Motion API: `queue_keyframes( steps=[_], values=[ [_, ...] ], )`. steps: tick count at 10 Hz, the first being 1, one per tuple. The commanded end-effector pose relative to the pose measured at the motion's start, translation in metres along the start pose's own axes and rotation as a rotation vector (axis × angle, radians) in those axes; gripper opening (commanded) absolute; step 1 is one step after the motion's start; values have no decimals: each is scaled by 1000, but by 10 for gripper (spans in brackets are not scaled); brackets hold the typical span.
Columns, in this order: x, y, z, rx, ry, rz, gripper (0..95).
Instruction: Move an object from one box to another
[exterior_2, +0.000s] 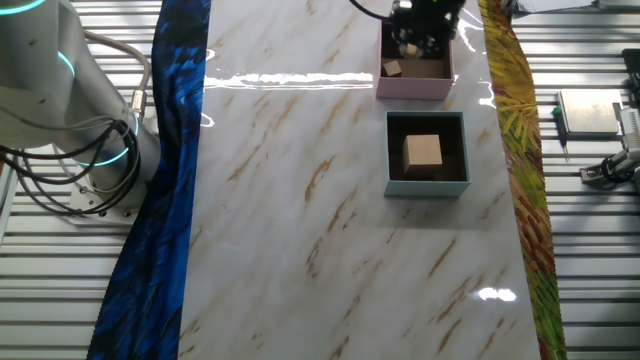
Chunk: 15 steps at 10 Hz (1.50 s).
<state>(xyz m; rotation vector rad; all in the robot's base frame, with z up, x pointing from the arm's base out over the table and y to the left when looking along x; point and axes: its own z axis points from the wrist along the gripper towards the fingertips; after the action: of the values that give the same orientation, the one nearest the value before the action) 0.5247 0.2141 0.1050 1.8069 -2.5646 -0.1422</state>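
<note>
Glossy marble-look tabletop (330, 220), ribbed metal bench (590, 280), and a seemingly wooden, matt cube (423, 152).

The arm's pale base (60, 110) stands at the left edge; the dark gripper (425, 30) hangs at the top, its jaws unclear.

Two little boxes on a marble-look tabletop (330, 230), claw up at the far one.

The grey-blue box (427, 185) sits near the right side with a tan wooden cube (423, 153) square in its dark lining. Just beyond it, close but not touching, is the pink box (415, 84), with a smaller tan block (393, 68) lying in its left part. The black claw (422, 38) hangs right over the pink box; can't tell how its fingers are set, too dark and cut off by the top edge. A blue patterned strip (165, 180) runs down the left, a yellow-green one (520, 170) down the right, and the white robot base (60, 110) sits far left.
</note>
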Motion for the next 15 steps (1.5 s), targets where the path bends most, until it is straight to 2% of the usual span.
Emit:
queue_keyframes(
  steps=[1,4,6,9,12,15],
  values=[
    [-17,17,7,19,13,48,0],
    [-21,19,8,30,26,56,0],
    [-21,19,8,34,24,20,0],
    [-23,21,8,32,18,25,0],
    [-47,29,18,37,15,41,0],
    [-54,31,23,47,15,19,0]
  ],
)
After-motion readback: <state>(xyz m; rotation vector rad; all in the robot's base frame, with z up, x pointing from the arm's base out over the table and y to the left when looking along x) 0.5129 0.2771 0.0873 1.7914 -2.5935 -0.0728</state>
